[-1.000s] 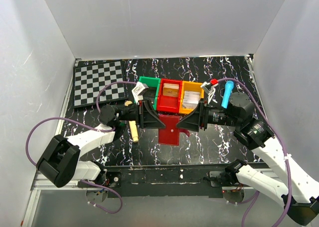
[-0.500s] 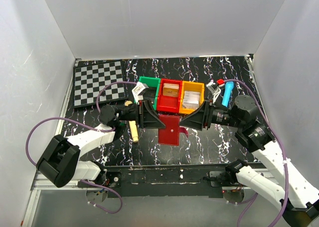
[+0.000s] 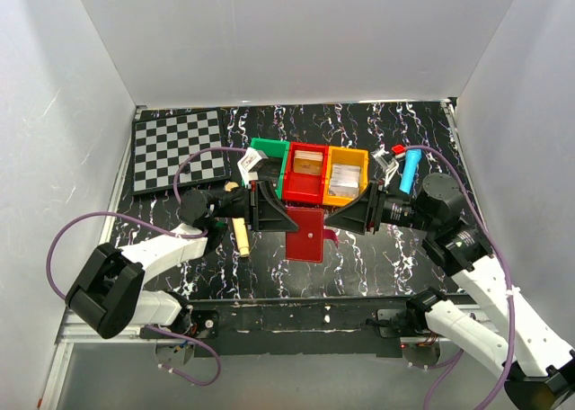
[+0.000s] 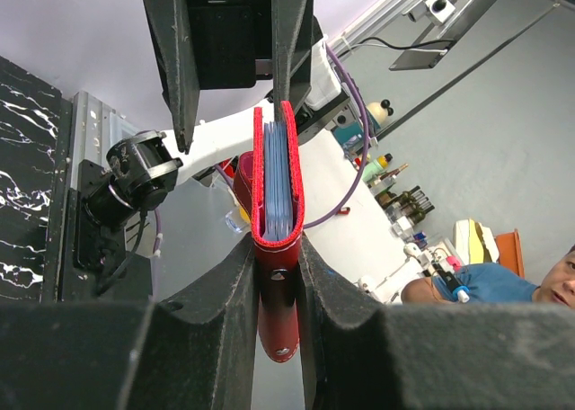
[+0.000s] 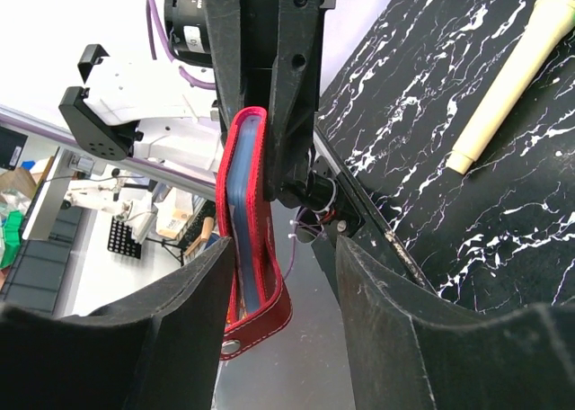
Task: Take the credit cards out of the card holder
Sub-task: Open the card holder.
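The right end effector (image 3: 352,218) is easing back a little toward the right. Its jaws are standing open on either side of the free edge of the maroon card holder (image 3: 305,233) without clamping it, and nothing is coming away with it. The left end effector (image 3: 274,219) is staying pinched nearly shut on the card holder's other side, holding it on edge above the middle of the table (image 3: 386,257), just on the near side of the red bin (image 3: 305,172). Pale-blue layers (image 4: 277,176) are showing in its open mouth, either lining or credit cards, so the removal is probably not yet begun.
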Available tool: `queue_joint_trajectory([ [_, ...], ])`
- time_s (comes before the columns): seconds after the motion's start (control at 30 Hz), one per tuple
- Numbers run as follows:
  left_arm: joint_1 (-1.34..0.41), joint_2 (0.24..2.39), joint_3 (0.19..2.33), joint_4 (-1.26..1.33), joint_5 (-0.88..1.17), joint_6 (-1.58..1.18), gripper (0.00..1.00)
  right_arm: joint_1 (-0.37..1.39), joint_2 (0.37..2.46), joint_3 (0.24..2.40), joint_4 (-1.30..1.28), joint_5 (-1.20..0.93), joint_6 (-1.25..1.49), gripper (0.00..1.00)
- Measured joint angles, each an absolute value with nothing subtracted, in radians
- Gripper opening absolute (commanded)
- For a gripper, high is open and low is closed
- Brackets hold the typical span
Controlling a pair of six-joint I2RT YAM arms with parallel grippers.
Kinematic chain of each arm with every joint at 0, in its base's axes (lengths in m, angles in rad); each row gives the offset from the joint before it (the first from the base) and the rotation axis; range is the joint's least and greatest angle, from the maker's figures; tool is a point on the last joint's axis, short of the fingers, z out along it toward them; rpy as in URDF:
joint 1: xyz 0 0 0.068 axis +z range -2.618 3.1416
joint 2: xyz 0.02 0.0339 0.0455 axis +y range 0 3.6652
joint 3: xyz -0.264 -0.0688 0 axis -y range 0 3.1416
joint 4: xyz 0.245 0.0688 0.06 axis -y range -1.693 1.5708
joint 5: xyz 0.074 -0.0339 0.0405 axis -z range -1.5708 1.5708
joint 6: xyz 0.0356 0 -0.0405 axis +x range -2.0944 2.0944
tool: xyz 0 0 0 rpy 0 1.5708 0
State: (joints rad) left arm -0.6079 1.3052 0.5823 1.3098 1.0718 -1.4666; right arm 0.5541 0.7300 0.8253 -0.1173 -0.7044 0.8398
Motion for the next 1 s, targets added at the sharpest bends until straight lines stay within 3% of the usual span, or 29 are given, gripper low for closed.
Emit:
queue_joint_trajectory([
  [0.77, -0.624, 1.329, 0.627, 1.31, 1.062, -1.458, 0.0, 0.559, 0.797, 0.822, -0.103, -0.793, 0.842, 0.49],
  [0.93, -0.646, 1.355, 0.656, 1.309, 1.062, -1.436, 0.0, 0.568, 0.807, 0.823, -0.104, -0.81, 0.835, 0.43],
  [1.0, -0.651, 1.356, 0.656, 1.309, 1.062, -1.429, 0.0, 0.57, 0.807, 0.824, -0.104, -0.815, 0.834, 0.36],
])
